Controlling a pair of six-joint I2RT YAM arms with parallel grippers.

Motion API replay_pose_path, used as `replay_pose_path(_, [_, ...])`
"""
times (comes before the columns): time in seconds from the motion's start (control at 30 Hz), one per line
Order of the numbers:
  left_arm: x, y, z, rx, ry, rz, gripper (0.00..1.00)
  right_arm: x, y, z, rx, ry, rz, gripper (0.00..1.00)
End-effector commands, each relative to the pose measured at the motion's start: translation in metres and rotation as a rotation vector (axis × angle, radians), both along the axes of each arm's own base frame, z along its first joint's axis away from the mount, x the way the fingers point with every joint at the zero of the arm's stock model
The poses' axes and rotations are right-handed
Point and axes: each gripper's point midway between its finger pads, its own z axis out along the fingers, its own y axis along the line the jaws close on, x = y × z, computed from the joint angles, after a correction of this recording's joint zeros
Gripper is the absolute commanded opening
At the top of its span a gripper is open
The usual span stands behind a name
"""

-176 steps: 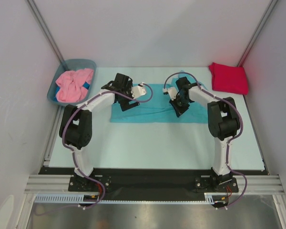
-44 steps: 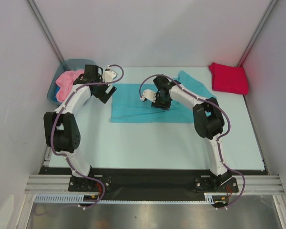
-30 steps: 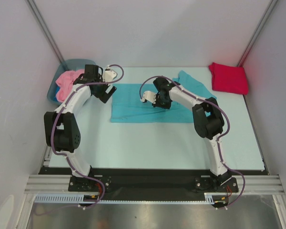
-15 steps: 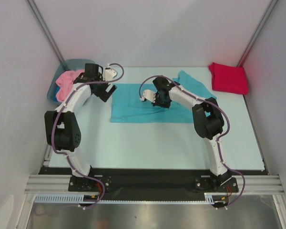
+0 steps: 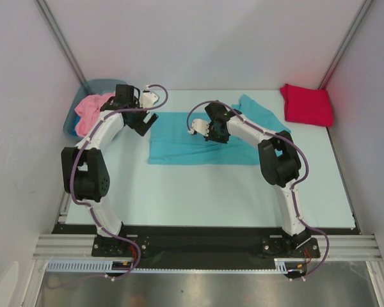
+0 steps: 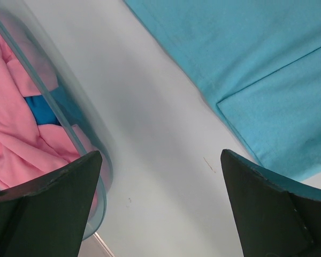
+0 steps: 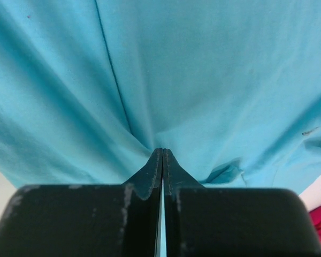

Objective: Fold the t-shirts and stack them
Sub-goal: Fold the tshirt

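Left arm: we saw the white-and-black jointed left arm (image 5: 105, 131) rise from its base at the near edge, bend outward at a black elbow, then angle forward and inward.
Left gripper: we found the black two-finger left gripper (image 5: 144, 123) (image 6: 160, 158) with its jaws spread wide and nothing between them.
Right arm: we saw the white-and-black jointed right arm (image 5: 251, 131) climb from its base, fold at a black elbow, then reach forward and across toward the left.
Right gripper: we found the black two-finger right gripper (image 5: 216, 135) (image 7: 162, 152) pressed tip to tip, pointed down, with the cloth of the turquoise t-shirt (image 7: 203, 80) puckering into its tips.
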Motion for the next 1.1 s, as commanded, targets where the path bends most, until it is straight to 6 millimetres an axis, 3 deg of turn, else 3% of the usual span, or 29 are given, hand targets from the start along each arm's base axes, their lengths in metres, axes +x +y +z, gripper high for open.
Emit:
replay_pose_path(0.0, [0.014, -0.011, 0.022, -0.021, -0.066, -0.02, 1.0, 0.01, 0.001, 0.036, 0.026, -0.089, -0.003, 0.0])
replay_pose_path(0.3, [0.012, -0.024, 0.022, -0.017, -0.061, -0.075, 1.0, 0.013, -0.012, 0.032, 0.017, -0.08, -0.029, 0.0])
replay_pose_path(0.43, [-0.002, -0.046, 0.013, -0.026, -0.022, -0.196, 1.0, 0.01, -0.004, 0.028, 0.024, -0.066, -0.019, 0.25])
replay_pose_path(0.53, [-0.021, -0.065, -0.006, 0.014, 0.025, -0.358, 1.0, 0.005, 0.011, 0.025, 0.04, -0.049, -0.003, 0.4])
replay_pose_path(0.7, [-0.052, -0.076, -0.057, 0.179, 0.158, -0.674, 1.0, 0.006, 0.029, 0.026, 0.076, -0.043, -0.025, 0.44])
replay_pose_path(0.77, [-0.058, -0.075, -0.066, 0.191, 0.208, -0.743, 1.0, 0.007, 0.03, 0.031, 0.091, -0.045, -0.041, 0.44])
replay_pose_path(0.93, [-0.044, -0.078, -0.087, 0.21, 0.263, -0.769, 1.0, 0.006, 0.021, 0.036, 0.125, -0.027, -0.104, 0.42])
replay_pose_path(1.07, [-0.035, -0.084, -0.089, 0.208, 0.248, -0.805, 1.0, 0.006, 0.013, 0.03, 0.132, -0.009, -0.152, 0.41])
